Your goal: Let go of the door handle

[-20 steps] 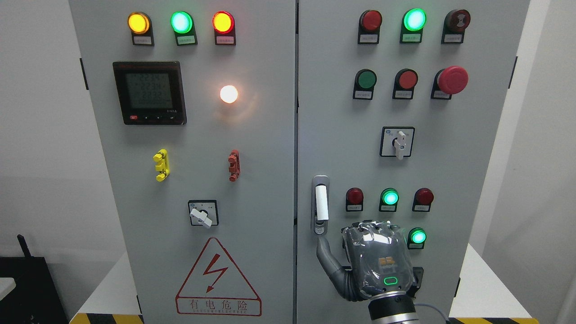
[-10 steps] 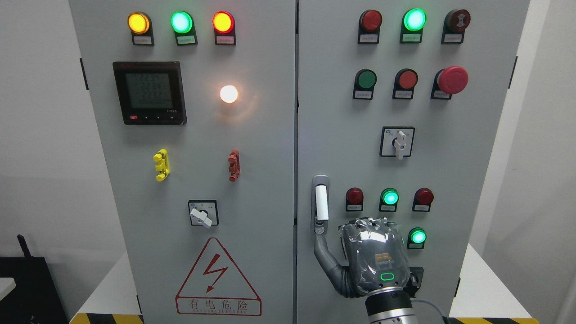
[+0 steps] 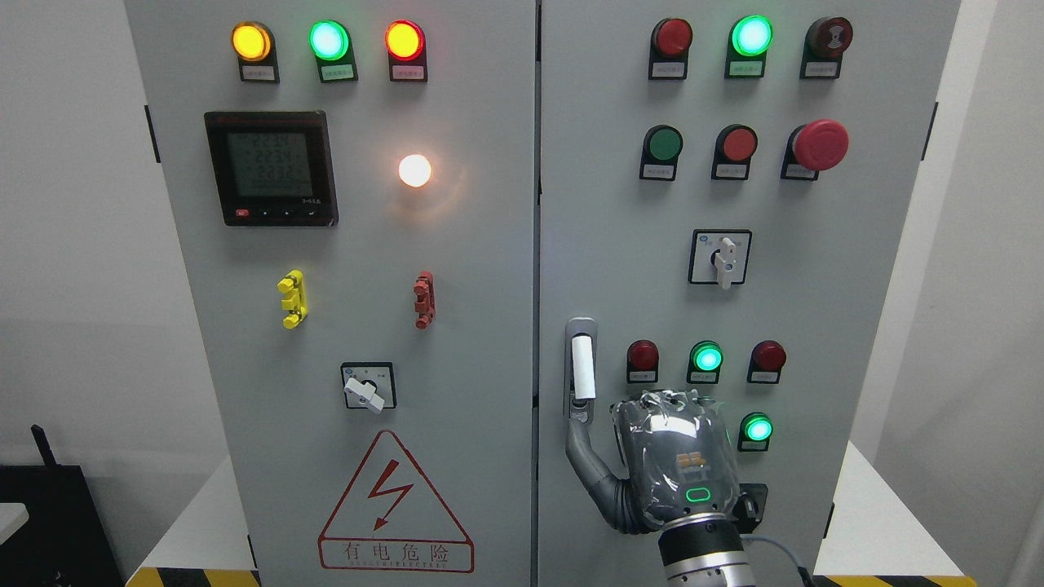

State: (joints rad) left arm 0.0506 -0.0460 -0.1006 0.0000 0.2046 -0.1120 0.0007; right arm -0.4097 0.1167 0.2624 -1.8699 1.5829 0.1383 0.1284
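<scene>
The right hand [image 3: 673, 461], its back to the camera, hides its fingers; only the thumb reaches the door handle [image 3: 581, 371] base. Its hold is unclear.

Single head view, facing a grey electrical cabinet [image 3: 457, 326] squarely from close range and looking slightly downward. The two doors fill most of the frame; white walls show at both sides, and a striped floor edge [image 3: 196, 577] runs along the bottom. The right hand [image 3: 677, 465] enters from the lower right of centre.
</scene>
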